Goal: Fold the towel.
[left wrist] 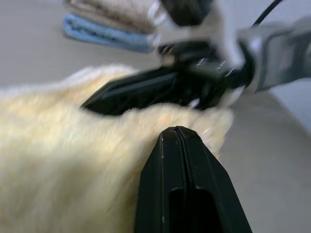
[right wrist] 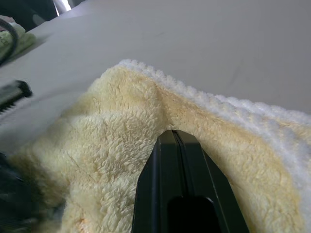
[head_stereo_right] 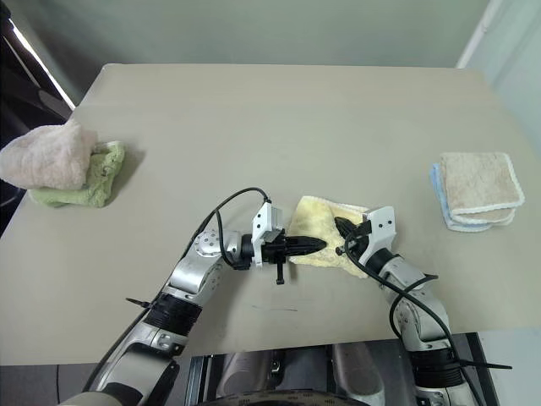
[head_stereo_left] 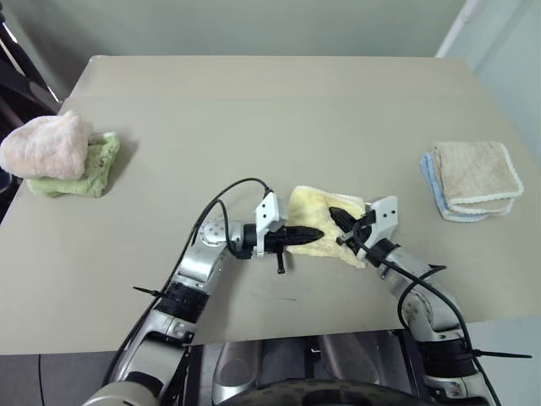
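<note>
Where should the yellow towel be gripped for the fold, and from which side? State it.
Grip the towel at its middle and far part, one tool per side, coming in level along the table. It lies bunched with its whitish hem at the edge, so there is loose cloth to pinch. The left tool and right tool appear already shut on its middle and far part.

My matt black plastic fingers (right wrist: 182, 184) sink into the towel (right wrist: 121, 141), fluffy yellow terry cloth with a nubbly white hem, on a smooth, matt beige table (head_stereo_left: 254, 110).
</note>
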Action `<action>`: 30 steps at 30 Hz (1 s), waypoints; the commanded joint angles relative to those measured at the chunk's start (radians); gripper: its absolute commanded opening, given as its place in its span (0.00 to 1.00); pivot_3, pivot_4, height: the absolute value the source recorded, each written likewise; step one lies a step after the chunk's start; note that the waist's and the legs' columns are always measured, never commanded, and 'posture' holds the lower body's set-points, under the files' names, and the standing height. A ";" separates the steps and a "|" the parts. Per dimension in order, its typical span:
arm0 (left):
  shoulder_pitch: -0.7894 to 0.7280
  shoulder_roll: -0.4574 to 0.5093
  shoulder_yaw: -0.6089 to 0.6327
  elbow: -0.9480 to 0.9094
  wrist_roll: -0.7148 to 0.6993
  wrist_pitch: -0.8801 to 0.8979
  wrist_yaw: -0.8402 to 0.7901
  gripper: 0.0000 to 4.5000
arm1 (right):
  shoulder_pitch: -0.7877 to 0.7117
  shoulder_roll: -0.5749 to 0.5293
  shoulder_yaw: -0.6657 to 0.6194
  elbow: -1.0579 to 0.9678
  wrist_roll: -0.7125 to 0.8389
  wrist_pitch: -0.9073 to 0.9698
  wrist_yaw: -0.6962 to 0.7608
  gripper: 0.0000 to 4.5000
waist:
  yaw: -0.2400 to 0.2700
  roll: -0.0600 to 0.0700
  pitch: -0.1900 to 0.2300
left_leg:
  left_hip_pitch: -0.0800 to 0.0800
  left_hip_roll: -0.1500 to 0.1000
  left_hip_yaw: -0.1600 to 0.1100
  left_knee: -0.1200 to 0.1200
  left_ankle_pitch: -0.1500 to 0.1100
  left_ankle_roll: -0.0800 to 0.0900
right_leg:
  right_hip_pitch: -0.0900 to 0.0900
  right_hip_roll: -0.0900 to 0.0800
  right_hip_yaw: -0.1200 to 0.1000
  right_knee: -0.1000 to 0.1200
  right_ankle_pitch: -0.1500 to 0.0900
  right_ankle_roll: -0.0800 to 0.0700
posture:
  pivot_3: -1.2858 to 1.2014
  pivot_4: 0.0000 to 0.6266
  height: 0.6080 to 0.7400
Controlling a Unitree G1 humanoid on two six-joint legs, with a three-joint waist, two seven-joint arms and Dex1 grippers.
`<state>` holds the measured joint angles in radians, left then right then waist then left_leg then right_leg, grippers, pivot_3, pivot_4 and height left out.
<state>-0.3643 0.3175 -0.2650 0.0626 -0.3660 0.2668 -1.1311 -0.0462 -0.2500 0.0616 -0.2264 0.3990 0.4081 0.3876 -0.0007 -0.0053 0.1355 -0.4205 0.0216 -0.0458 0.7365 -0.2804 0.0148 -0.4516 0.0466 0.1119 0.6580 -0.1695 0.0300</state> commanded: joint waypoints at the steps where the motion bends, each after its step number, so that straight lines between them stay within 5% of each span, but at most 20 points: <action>1: 0.009 0.042 0.024 -0.205 -0.126 0.208 0.014 0.09 | 0.015 -0.052 -0.054 -0.028 0.033 0.047 0.041 0.00 | 0.000 0.000 0.000 | -0.001 0.000 0.000 0.000 0.000 0.000 | 0.000 0.000 0.000 -0.001 0.000 0.000 | 0.52 0.24 0.72; 6: -0.030 0.112 0.116 -0.262 -0.324 0.462 0.021 0.45 | -0.002 -0.143 -0.149 -0.186 0.259 0.221 0.122 0.28 | 0.003 0.001 0.000 | -0.011 0.000 0.000 0.000 -0.001 -0.002 | -0.005 0.000 0.000 -0.002 0.000 0.000 | 0.52 0.24 0.72; 13: -0.180 0.172 0.137 0.044 -0.247 0.375 -0.107 1.00 | -0.097 -0.296 -0.335 -0.240 0.619 0.482 0.126 0.80 | 0.007 0.001 0.000 | -0.015 0.000 0.002 -0.001 0.000 -0.003 | -0.012 0.000 0.001 0.002 0.002 -0.009 | 0.52 0.24 0.72; 16: -0.162 0.181 0.120 0.040 -0.226 0.357 -0.136 1.00 | -0.135 -0.392 -0.376 -0.167 0.711 0.594 0.148 0.99 | 0.007 0.001 0.001 | -0.016 0.000 0.002 -0.001 -0.001 -0.004 | -0.013 0.000 0.002 0.002 0.000 -0.010 | 0.52 0.24 0.72; 20: -0.129 0.183 0.116 -0.003 -0.199 0.321 -0.140 1.00 | -0.171 -0.463 -0.382 -0.046 0.747 0.681 0.165 0.99 | 0.007 0.001 0.001 | -0.017 0.000 0.002 -0.003 -0.001 -0.004 | -0.015 0.000 0.001 0.003 -0.002 -0.011 | 0.52 0.24 0.72; 24: -0.090 0.124 0.161 0.024 -0.097 0.069 -0.048 1.00 | -0.203 -0.527 -0.350 0.089 0.752 0.797 0.215 0.99 | 0.011 0.001 0.001 | -0.017 0.000 0.003 -0.003 -0.001 -0.003 | -0.015 0.000 0.002 0.003 -0.005 -0.009 | 0.52 0.24 0.72; 30: -0.090 0.117 0.263 0.024 -0.161 0.030 -0.054 1.00 | -0.218 -0.568 -0.309 0.198 0.719 0.878 0.314 0.99 | 0.010 0.001 0.001 | -0.018 0.000 0.003 -0.003 -0.002 -0.002 | -0.015 0.000 0.002 0.004 -0.009 -0.002 | 0.52 0.24 0.72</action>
<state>-0.4527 0.4224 -0.0372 0.1183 -0.5013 0.3210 -1.1681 -0.2557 -0.7947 -0.2486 -0.0318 1.1154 1.2679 0.6556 0.0097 -0.0039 0.1365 -0.4380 0.0221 -0.0425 0.7337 -0.2826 0.0129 -0.4668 0.0467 0.1134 0.6623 -0.1785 0.0280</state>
